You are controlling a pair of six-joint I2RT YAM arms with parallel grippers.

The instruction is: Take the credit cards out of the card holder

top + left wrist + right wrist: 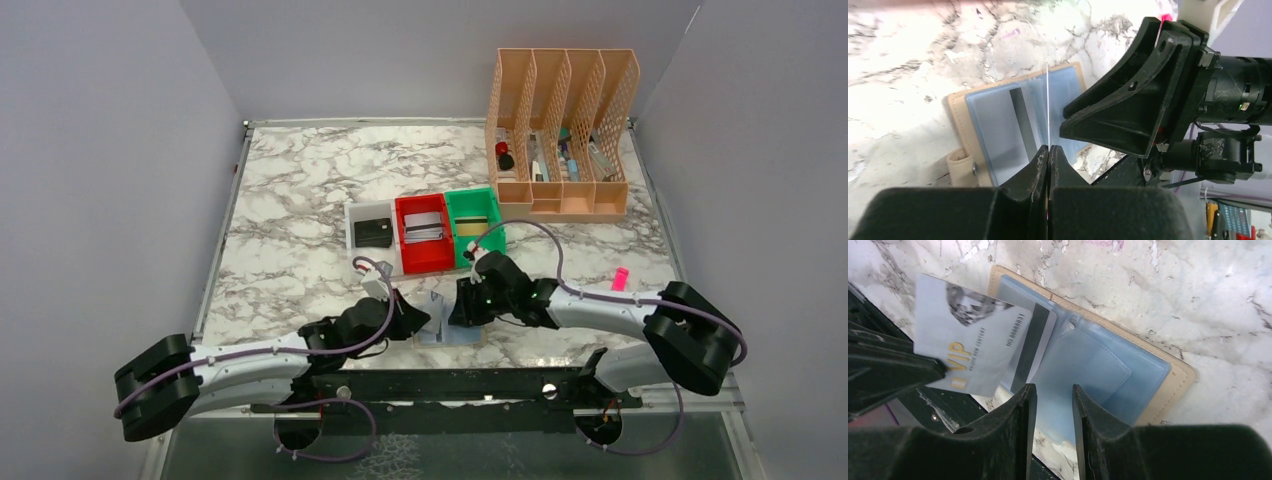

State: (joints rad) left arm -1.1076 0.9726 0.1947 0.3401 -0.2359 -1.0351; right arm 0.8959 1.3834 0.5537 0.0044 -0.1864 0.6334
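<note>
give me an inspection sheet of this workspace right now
surface: white marble table
job's things: tan card holder lying open; grey card standing on edge over it
clutter: white tray, red tray, green tray, each holding something flat; peach file rack; small pink item
jaws: left jaws shut on the grey card; right jaws open above the card holder, holding nothing
cables: purple cables along both arms
surroundings: plain grey walls; yellow, teal and red items beyond the table edge

At lower centre the left gripper (420, 320) and right gripper (463, 305) crowd the wallet (447, 332), the card (978, 352) between them. Just above, trays (425, 232) block; bare table (300, 190) lies open at upper left.
</note>
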